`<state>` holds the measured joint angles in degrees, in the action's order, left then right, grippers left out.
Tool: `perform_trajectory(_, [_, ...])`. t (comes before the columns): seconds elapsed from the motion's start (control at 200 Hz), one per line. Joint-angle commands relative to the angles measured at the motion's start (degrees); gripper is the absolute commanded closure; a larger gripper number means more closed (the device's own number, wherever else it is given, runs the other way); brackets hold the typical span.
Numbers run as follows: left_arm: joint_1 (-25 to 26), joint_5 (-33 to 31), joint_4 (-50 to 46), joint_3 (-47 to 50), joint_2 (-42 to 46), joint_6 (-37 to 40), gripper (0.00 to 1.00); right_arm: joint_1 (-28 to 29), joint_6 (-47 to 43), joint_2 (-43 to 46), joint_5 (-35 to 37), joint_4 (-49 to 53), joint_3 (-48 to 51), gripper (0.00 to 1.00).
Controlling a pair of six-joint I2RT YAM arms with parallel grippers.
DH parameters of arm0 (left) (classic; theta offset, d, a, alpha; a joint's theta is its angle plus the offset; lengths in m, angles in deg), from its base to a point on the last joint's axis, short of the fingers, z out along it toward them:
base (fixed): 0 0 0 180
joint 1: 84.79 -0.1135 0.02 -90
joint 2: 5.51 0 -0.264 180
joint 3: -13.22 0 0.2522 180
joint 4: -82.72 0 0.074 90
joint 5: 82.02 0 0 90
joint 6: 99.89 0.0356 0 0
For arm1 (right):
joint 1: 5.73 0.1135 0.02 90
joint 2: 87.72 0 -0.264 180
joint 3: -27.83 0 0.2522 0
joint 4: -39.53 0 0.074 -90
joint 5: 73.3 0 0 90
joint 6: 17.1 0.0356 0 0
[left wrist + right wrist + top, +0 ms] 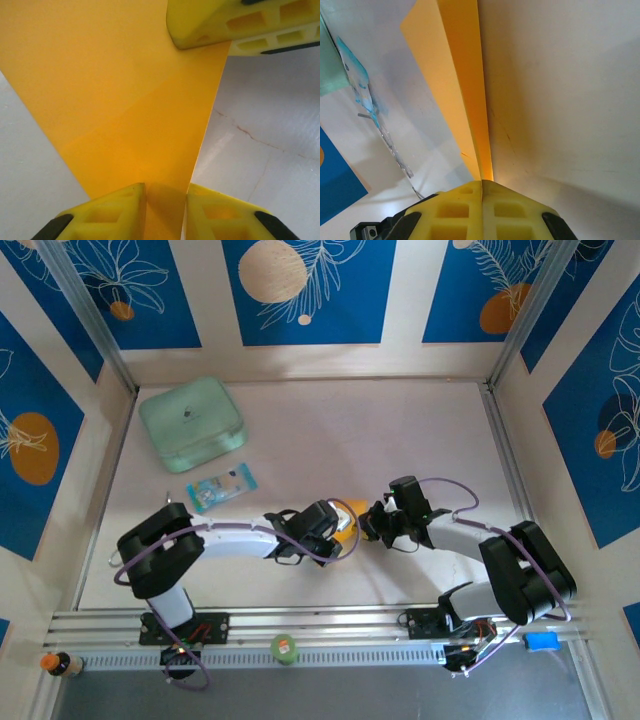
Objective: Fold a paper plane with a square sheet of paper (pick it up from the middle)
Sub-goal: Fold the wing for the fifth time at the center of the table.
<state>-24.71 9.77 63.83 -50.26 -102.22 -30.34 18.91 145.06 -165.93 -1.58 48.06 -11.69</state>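
Paper was orange-yellow, fingers yellow, box mint-green, packet blue-and-white, table pale, walls blue with leaf prints.

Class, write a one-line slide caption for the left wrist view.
The right tool pinches and the left closes on the folded orange-yellow paper above the white table.

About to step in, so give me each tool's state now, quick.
Left tool: partly open, closing on the orange-yellow paper, the sheet not yet pinched between its fingers.
Right tool: shut tight on an edge of the same paper.
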Motion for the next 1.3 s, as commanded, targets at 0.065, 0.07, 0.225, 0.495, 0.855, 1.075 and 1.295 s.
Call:
perform_trajectory(0.065, [0.7, -1.3, -2.1, -1.9, -1.1, 1.4, 0.75, 0.1, 0.8, 0.9, -1.6, -0.2, 0.6, 1.0])
perform_trajectory(0.07, [0.7, -1.3, -2.1, -1.9, -1.1, 1.4, 0.75, 0.1, 0.8, 0.9, -1.6, -0.2, 0.7, 1.0])
perform_trajectory(0.225, [0.7, -1.2, -2.1, -2.1, -1.5, 1.4, 0.8, 0.2, 0.8, 0.9, -1.7, -0.2, 0.8, 1.0])
perform_trajectory(0.495, [0.8, -1.6, -2.7, -2.4, -2.0, 1.3, 0.8, 0.2, 0.9, 0.9, -1.6, -0.3, 0.7, 1.0])
perform_trajectory(0.855, [0.9, -2.5, -3.4, -2.4, -2.0, 1.4, 0.79, 0.2, 0.8, 1.0, -1.6, -0.3, 0.8, 1.0])
perform_trajectory(1.075, [0.9, -2.2, -3.5, -2.5, -2.1, 1.5, 0.82, 0.2, 0.9, 1.0, -1.6, -0.4, 0.8, 1.0])
perform_trajectory(1.295, [0.9, -2.4, -3.5, -2.6, -2.2, 1.5, 0.87, 0.2, 0.8, 0.9, -1.7, -0.1, 0.8, 0.99])
